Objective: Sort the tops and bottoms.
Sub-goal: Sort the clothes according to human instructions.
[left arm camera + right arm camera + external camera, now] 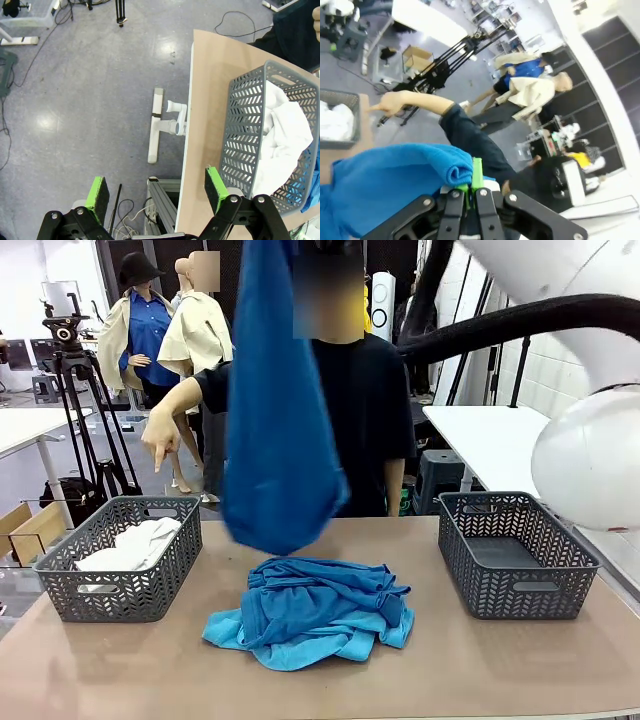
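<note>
A royal-blue garment (275,420) hangs in the air above the table's middle, its top end out of the front view. In the right wrist view my right gripper (472,177) is shut on a fold of this blue garment (395,175). A pile of royal-blue and sky-blue clothes (315,610) lies on the table below it. A white top (135,545) lies in the left grey basket (120,590). My left gripper (155,192) is open and holds nothing, hovering off the table's edge beside that basket (245,125) and its white top (287,135).
The person behind the table points a hand (160,445) down toward the left basket; the same hand (390,104) appears in the right wrist view. The right grey basket (515,585) holds nothing. My right arm (590,460) looms at the right.
</note>
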### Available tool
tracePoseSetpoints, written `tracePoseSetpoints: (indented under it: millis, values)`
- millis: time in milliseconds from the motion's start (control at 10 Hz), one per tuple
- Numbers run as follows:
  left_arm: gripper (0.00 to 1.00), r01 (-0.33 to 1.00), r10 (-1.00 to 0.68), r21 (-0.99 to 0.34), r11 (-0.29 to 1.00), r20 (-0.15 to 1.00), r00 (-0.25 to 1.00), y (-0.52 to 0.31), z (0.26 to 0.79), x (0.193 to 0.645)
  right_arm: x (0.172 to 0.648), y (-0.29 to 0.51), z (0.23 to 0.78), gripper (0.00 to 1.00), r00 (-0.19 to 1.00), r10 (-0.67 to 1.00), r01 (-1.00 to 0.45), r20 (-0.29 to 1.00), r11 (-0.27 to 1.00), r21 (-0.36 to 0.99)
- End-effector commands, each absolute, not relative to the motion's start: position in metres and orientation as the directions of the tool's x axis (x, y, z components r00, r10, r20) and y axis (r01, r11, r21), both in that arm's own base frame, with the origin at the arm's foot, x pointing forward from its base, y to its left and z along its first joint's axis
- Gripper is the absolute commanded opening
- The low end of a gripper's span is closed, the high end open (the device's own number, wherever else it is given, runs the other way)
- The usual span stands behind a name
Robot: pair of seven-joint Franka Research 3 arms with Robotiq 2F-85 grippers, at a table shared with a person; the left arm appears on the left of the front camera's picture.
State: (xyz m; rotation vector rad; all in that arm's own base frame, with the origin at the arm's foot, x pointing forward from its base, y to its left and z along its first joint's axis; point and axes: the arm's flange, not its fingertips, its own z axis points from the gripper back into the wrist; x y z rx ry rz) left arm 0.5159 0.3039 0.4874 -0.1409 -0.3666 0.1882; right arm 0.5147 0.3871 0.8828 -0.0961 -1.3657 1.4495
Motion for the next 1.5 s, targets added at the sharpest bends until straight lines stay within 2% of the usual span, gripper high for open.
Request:
tracePoseSetpoints:
  millis: [0,100,300,500,600,700,800,1200,1300,1400]
  values:
    - [1.0,-0.158,0.204,-0.159,0.975,0.338,0.919,0.305,0.488,0.514,0.628,0.527,1.04,0.0,-0.406,0.663,-0.641,0.629,0.283,-0.713]
    - [1.0,-0.158,0.204,-0.159,0.975,0.338,0.919,0.305,0.488,0.514,0.628,0.564,1.039,0.0,-0.424,0.645,-0.632,0.636,0.292,-0.718]
    - [1.0,-0.158,0.204,-0.159,0.975,0.338,0.919,0.305,0.488,0.514,0.632,0.636,1.02,0.0,-0.363,0.683,-0.611,0.634,0.339,-0.715]
    - [1.0,-0.158,0.204,-0.159,0.975,0.338,0.919,0.305,0.488,0.514,0.639,0.681,0.991,0.0,-0.372,0.655,-0.639,0.658,0.334,-0.693]
    - [1.0,-0.158,0.204,-0.159,0.975,0.338,0.919,0.305,0.488,0.514,0.643,0.696,0.981,0.0,-0.327,0.65,-0.669,0.686,0.354,-0.654]
    - [1.0,-0.158,0.204,-0.159,0.975,0.338,0.919,0.305,0.488,0.514,0.646,0.702,0.981,0.0,-0.364,0.647,-0.687,0.67,0.3,-0.662]
    - [1.0,-0.158,0.204,-0.159,0.975,0.338,0.919,0.305,0.488,0.514,0.485,0.512,0.812,0.0,-0.381,0.652,-0.666,0.656,0.298,-0.684]
    - [1.0,-0.158,0.204,-0.159,0.975,0.338,0.919,0.305,0.488,0.514,0.487,0.516,0.806,0.0,-0.374,0.65,-0.677,0.661,0.296,-0.674]
    - [1.0,-0.158,0.204,-0.159,0.975,0.338,0.919,0.305,0.488,0.514,0.49,0.526,0.825,0.0,-0.273,0.68,-0.64,0.68,0.399,-0.656]
    - [1.0,-0.158,0.204,-0.159,0.975,0.338,0.919,0.305,0.488,0.514,0.5,0.54,0.857,0.0,-0.224,0.632,-0.574,0.742,0.53,-0.625]
